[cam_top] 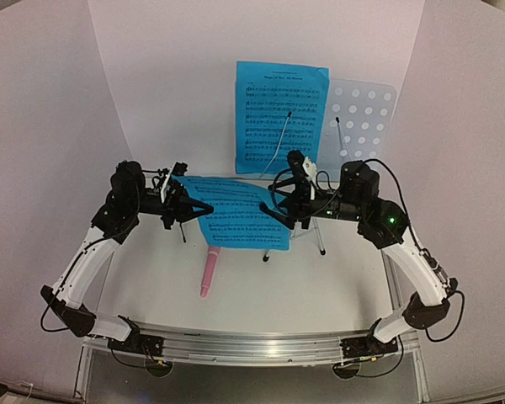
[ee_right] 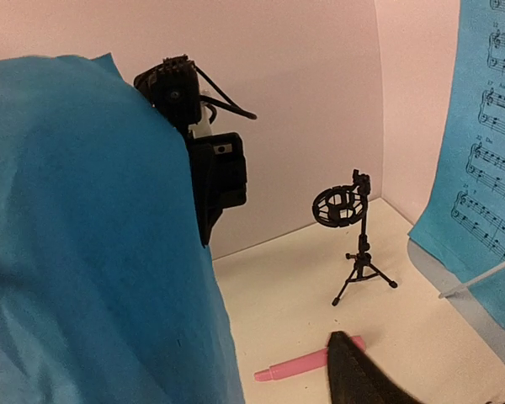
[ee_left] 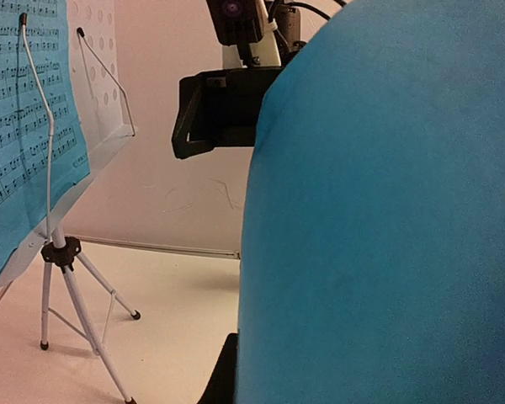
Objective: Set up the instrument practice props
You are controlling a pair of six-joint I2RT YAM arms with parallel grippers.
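Observation:
The pale blue perforated music stand (cam_top: 364, 118) rises at the back on its silver tripod (cam_top: 320, 240). One blue music sheet (cam_top: 282, 118) rests on its left half. A second blue sheet (cam_top: 231, 215) hangs in the air between my arms. My left gripper (cam_top: 198, 208) is shut on its left edge. My right gripper (cam_top: 273, 210) stands open at its right edge; one dark finger (ee_right: 358, 374) shows clear of the paper. The pink microphone (cam_top: 210, 269) lies flat on the table. The small black tripod mic holder (ee_right: 353, 244) stands upright and empty, near the left wall.
White walls close in the table on three sides. The held sheet (ee_left: 379, 210) fills the right half of the left wrist view and the left half of the right wrist view. The silver tripod's legs (ee_left: 63, 286) spread over the table under the stand.

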